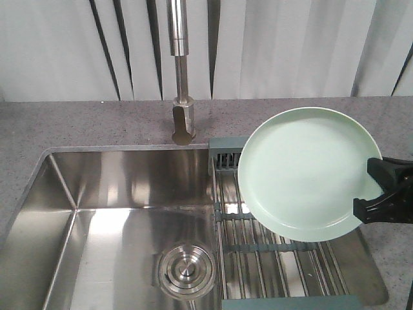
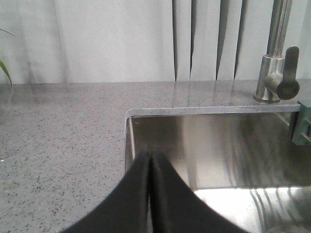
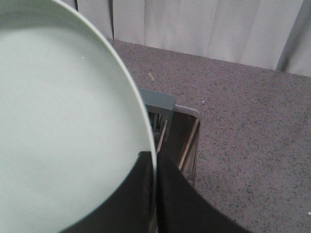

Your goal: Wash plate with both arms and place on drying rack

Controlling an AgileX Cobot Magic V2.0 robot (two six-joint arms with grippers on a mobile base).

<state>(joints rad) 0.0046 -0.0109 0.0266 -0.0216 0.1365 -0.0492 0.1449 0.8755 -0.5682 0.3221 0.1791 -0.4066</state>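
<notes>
Black right gripper pinches the rim of the pale mint-green plate. The plate is held tilted over the drying rack, which spans the right side of the steel sink. Left gripper, fingers pressed together, grasps nothing by the sink's left rim. A round drain strainer sits in the basin. Behind it, the faucet rises from the speckled countertop before pale curtains.

Sink: stainless basin, directly ahead of the left fingers.
Faucet: steel, beyond those fingers, off to their right.
Drain strainer: round, on the basin floor.
Countertop: speckled grey, left of them.
Curtain: pale, pleated, farthest back.
</notes>
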